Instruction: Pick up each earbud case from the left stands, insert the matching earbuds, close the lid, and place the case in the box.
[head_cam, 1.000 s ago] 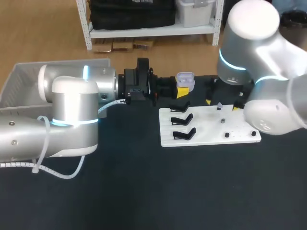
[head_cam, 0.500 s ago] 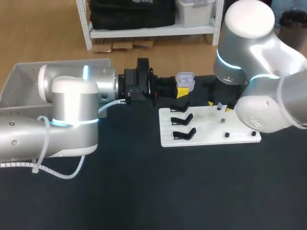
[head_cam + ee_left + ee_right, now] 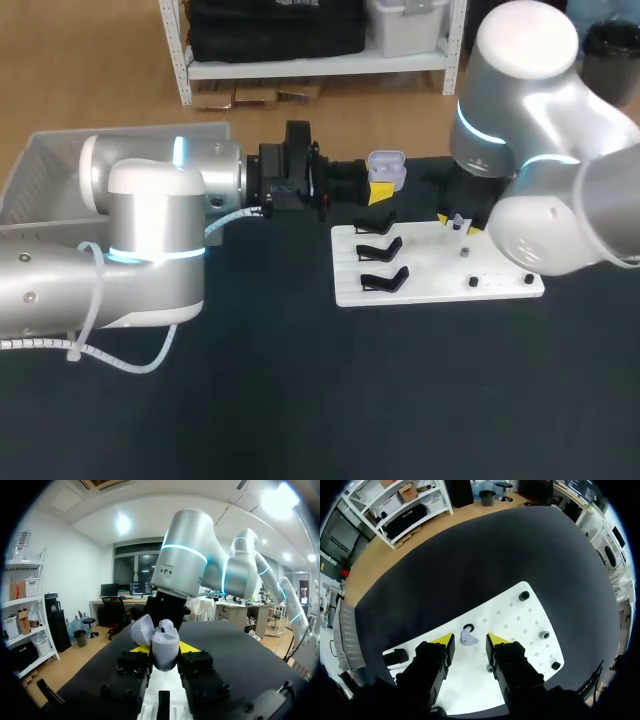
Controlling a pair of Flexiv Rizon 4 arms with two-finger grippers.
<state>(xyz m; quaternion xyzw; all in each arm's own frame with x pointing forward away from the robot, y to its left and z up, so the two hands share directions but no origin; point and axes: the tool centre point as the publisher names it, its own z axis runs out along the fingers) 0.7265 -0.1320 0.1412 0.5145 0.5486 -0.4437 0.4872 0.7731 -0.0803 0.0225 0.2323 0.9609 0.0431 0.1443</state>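
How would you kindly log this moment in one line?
left gripper: shut on open case | right gripper: open around earbud on board

The left arm [image 3: 150,240] was made of rounded silver-grey segments with a glowing cyan ring. A white ribbed cable [image 3: 125,368] looped along it to a black wrist unit. The right arm [image 3: 530,130] matched, with a white cap. The left gripper [image 3: 164,647] and right gripper [image 3: 467,639] were black, screw-studded blocks with yellow tips.
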